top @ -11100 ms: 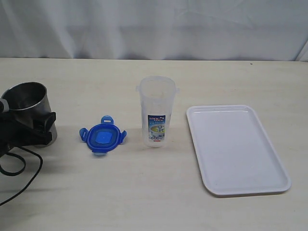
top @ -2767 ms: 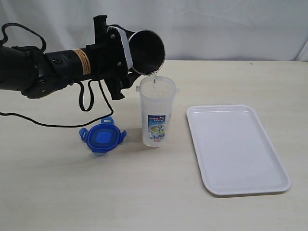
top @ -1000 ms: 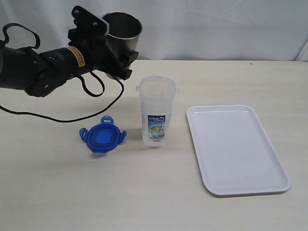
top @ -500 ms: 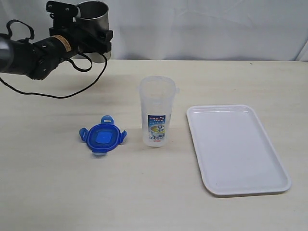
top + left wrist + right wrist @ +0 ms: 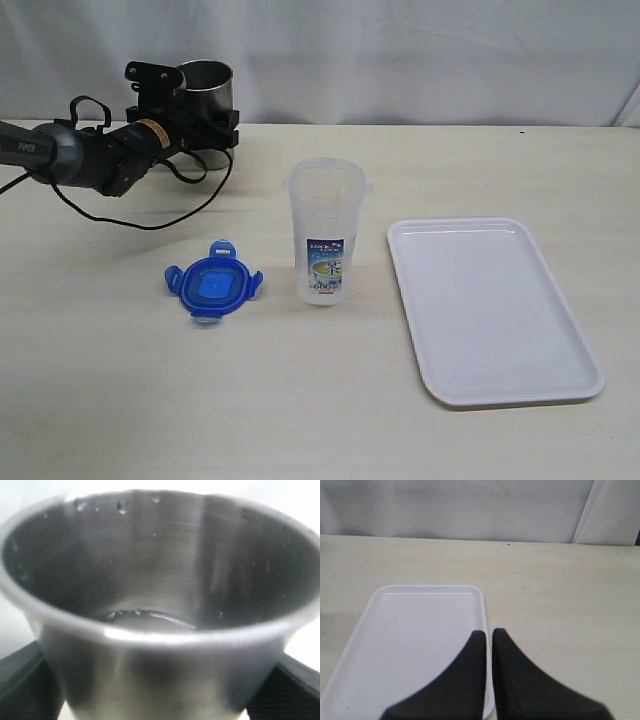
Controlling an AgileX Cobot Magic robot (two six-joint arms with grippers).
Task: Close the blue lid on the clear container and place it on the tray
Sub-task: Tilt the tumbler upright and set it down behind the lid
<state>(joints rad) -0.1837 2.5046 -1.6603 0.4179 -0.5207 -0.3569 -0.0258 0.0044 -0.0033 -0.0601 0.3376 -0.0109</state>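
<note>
The clear container (image 5: 325,232) stands upright and uncapped in the middle of the table. The blue lid (image 5: 213,284) lies flat on the table to its left, apart from it. To the right lies the white tray (image 5: 495,310), bare. My left gripper (image 5: 195,125) is at the far left back of the table, shut on the grey steel cup (image 5: 208,100), which fills the left wrist view (image 5: 160,605) and holds a little water. My right gripper (image 5: 489,636) is shut with nothing in it, hovering over the tray's edge (image 5: 420,645); it does not show in the exterior view.
A black cable (image 5: 150,215) trails on the table from the left arm. A white curtain (image 5: 400,60) hangs behind the table's back edge.
The left arm has carried the steel cup from above the container back to the far left and lowered it to the table. Container, lid and tray have not moved.
</note>
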